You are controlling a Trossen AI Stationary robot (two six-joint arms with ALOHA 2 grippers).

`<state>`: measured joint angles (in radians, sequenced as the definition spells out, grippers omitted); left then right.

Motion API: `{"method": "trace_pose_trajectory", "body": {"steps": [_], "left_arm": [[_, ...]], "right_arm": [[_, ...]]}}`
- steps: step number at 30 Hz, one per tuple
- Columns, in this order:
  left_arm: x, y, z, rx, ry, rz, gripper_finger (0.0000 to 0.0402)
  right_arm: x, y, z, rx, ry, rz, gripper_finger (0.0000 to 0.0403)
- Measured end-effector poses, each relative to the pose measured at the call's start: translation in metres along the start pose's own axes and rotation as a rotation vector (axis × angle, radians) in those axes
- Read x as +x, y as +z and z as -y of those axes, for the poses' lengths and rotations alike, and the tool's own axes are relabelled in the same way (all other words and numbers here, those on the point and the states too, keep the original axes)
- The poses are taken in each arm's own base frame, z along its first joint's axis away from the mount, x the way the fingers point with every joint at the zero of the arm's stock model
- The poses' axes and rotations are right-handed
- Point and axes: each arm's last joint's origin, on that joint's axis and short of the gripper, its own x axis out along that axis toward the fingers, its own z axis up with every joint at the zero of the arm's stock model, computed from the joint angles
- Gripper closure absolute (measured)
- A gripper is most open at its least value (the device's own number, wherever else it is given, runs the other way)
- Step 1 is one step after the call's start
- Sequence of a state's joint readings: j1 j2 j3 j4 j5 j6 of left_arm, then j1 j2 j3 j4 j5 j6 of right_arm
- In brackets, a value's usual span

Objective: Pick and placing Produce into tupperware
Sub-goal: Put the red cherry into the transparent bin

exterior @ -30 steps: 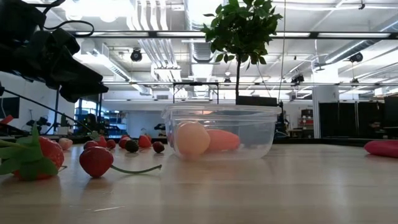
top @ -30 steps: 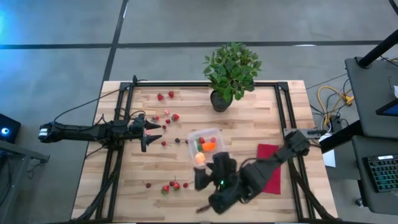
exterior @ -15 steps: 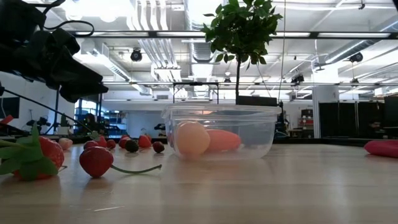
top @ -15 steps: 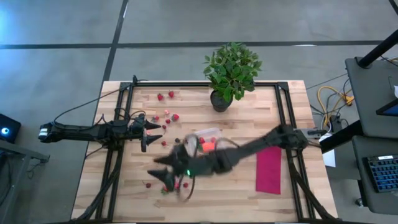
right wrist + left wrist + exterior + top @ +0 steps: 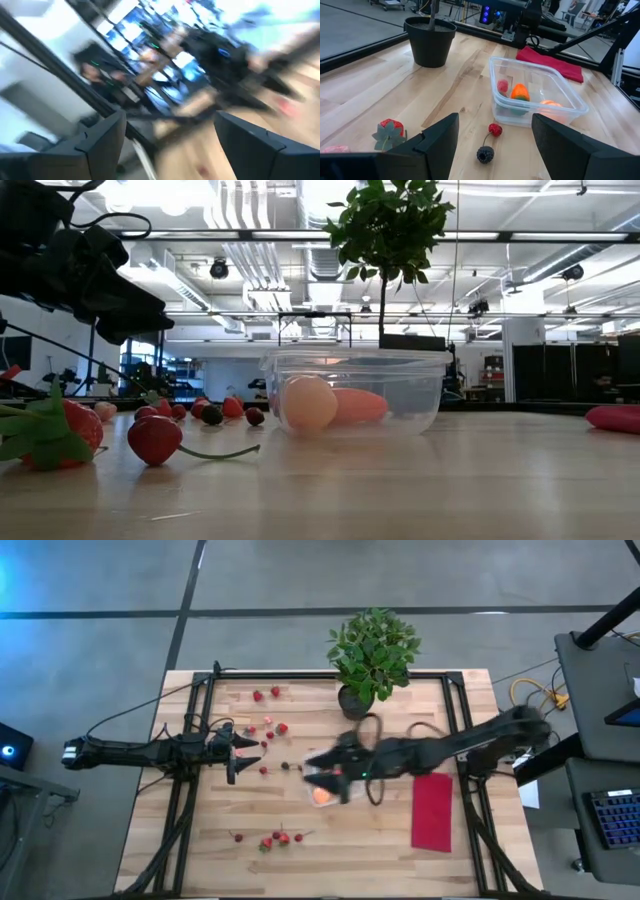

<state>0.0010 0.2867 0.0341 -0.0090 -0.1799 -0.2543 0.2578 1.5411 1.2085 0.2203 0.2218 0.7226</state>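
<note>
The clear tupperware (image 5: 536,92) holds an orange carrot (image 5: 519,92), a strawberry (image 5: 503,86) and the round peach-orange fruit (image 5: 308,402). Loose strawberries lie around it at the far left (image 5: 281,727) and the near left (image 5: 283,837). My right gripper (image 5: 322,768) hangs blurred over the tupperware (image 5: 318,785) and hides part of it; in its wrist view the gripper (image 5: 170,120) is open, with nothing between the fingers. My left gripper (image 5: 245,745) waits open at the table's left, low and pointing toward the tupperware.
A potted plant (image 5: 370,655) stands at the far middle. A red cloth (image 5: 432,810) lies flat at the near right. One strawberry (image 5: 495,130) and a dark berry (image 5: 485,154) lie between my left gripper and the tupperware.
My right gripper has swung fast from the near edge toward the near-left strawberries. It has then gone toward the far edge and right, ending over the tupperware, and has tipped up toward level. No produce has moved.
</note>
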Motion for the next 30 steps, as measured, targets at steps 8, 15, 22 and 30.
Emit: {"method": "trace_pose_trajectory", "body": {"steps": [8,15,22,30], "left_arm": [[0.0,0.004,0.001,-0.008,-0.008,0.043,0.0164],[-0.003,0.022,0.004,-0.257,-0.037,0.23,0.0164],[-0.008,0.044,0.014,-0.103,-0.195,0.212,0.0164],[-0.011,0.062,0.022,0.068,-0.159,-0.37,0.0164]], "right_arm": [[-0.091,-0.008,0.02,-0.102,0.052,-0.069,0.0108],[-0.138,-0.038,0.074,-0.218,0.278,0.077,0.011],[-0.166,-0.062,0.108,-0.224,0.296,0.15,0.0109],[-0.178,-0.065,0.125,-0.221,0.266,0.177,0.0103]]}}
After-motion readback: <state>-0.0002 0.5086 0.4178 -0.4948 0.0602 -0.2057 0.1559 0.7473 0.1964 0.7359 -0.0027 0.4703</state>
